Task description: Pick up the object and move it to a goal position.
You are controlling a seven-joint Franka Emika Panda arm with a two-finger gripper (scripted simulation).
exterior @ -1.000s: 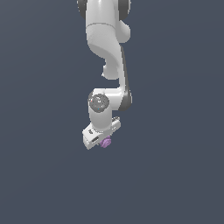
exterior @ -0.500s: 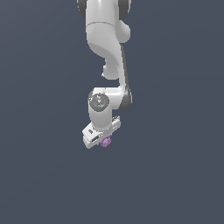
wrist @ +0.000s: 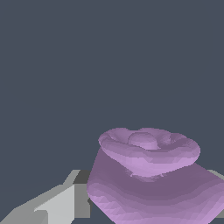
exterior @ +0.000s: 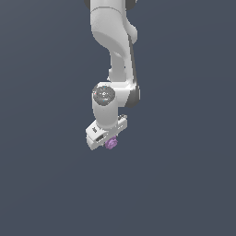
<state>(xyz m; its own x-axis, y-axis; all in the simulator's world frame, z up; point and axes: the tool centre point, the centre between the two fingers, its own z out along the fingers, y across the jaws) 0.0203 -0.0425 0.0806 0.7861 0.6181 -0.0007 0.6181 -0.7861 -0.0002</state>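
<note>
The object (exterior: 111, 144) is a tiny light-purple knobbly blob sitting right under the white hand of the arm in the exterior view. My gripper (exterior: 109, 143) is shut on it, the hand tilted and hiding most of the fingers. In the wrist view the object (wrist: 148, 175) looms large, with a ruffled rim and a faceted body, and one grey finger (wrist: 57, 205) presses against its side. The other finger is almost fully hidden behind the blob.
The white arm (exterior: 113, 50) comes down from the top of the exterior view. Around it is only a uniform dark grey-blue background, with no visible edges, other objects or goal marker.
The arm and the purple blob have shifted visibly up the picture, staying together; otherwise the scene looks the same.
</note>
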